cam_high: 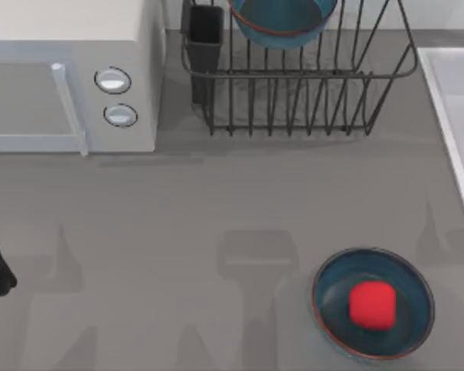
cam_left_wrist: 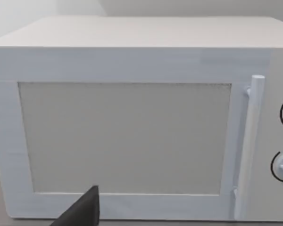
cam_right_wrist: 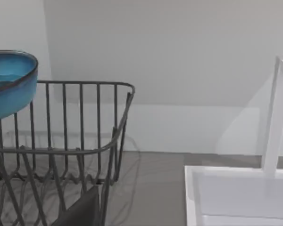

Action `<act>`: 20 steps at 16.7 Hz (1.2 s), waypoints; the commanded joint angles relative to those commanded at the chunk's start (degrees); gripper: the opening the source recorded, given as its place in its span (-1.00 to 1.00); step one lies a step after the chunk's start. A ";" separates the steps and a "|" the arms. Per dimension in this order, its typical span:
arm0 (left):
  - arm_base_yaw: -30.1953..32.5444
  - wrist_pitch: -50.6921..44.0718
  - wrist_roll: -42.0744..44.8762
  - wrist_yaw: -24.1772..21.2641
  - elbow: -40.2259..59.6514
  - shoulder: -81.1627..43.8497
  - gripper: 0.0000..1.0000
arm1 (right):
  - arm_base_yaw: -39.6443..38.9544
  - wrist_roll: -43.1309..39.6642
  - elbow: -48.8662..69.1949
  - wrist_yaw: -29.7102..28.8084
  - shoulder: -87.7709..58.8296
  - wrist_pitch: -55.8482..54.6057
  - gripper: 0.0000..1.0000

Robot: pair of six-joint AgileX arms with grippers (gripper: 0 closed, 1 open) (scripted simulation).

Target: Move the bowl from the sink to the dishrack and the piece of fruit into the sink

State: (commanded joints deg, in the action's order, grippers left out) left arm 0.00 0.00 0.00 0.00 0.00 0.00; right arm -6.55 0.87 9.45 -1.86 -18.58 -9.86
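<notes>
Red blocky fruit (cam_high: pixel 372 304) sits in our shallow blue dish (cam_high: pixel 331 300); glossy teal bowl (cam_high: pixel 282 22) rests in wire dishrack (cam_high: pixel 309 100); sink (cam_high: pixel 458 116) smooth white. Both grippers' openings: cannot tell.

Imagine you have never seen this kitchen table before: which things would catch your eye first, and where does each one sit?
First the bright red piece of fruit, resting in a wide shallow blue dish near the table's front right. Next the teal-blue bowl sitting in the dark wire dishrack at the back, and the big white microwave at the back left. The pale sink runs along the right edge.
</notes>
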 joint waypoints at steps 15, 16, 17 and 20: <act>0.00 0.00 0.00 0.00 0.00 0.00 1.00 | 6.55 -0.87 -9.45 1.87 18.58 9.86 1.00; 0.00 0.00 0.00 0.00 0.00 0.00 1.00 | 6.55 -0.87 -9.45 1.87 18.58 9.86 1.00; 0.00 0.00 0.00 0.00 0.00 0.00 1.00 | 6.55 -0.87 -9.45 1.87 18.58 9.86 1.00; 0.00 0.00 0.00 0.00 0.00 0.00 1.00 | 6.55 -0.87 -9.45 1.87 18.58 9.86 1.00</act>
State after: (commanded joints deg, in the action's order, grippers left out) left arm 0.00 0.00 0.00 0.00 0.00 0.00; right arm 0.00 0.00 0.00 0.00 0.00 0.00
